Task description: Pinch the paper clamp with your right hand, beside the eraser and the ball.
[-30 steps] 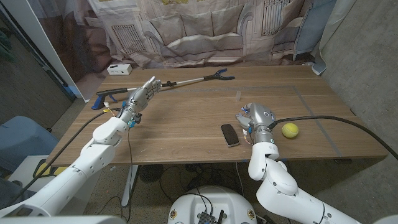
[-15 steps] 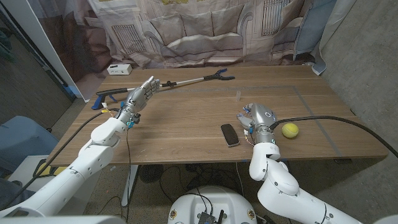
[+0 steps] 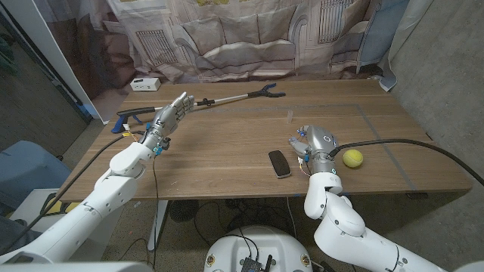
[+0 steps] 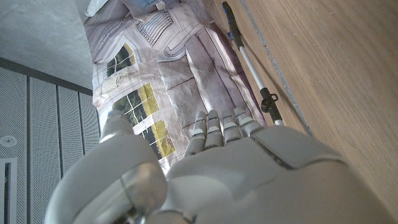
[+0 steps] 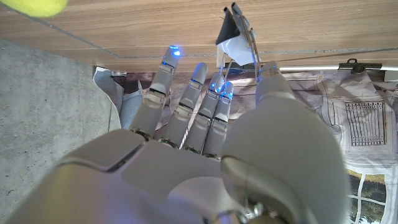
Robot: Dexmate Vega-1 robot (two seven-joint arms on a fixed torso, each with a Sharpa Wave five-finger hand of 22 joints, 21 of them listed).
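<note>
The paper clamp (image 5: 234, 36), black and white with wire handles, is held above the wooden table (image 3: 227, 143). My right hand (image 3: 312, 143) pinches its handles between the thumb (image 5: 272, 78) and a finger, with the other fingers stretched out beside them. In the head view the hand hides most of the clamp. A black eraser (image 3: 279, 163) lies just to the left of that hand. The yellow ball (image 3: 352, 158) sits just to its right, and the ball (image 5: 38, 5) also shows in the right wrist view. My left hand (image 3: 170, 117) is raised at the table's left, fingers straight and apart, holding nothing.
A long reacher tool (image 3: 219, 100) with a black claw lies across the far left of the table, just beyond my left hand, and the reacher tool (image 4: 252, 68) shows in the left wrist view. A small white box (image 3: 144, 84) sits at the far left corner. A printed curtain hangs behind.
</note>
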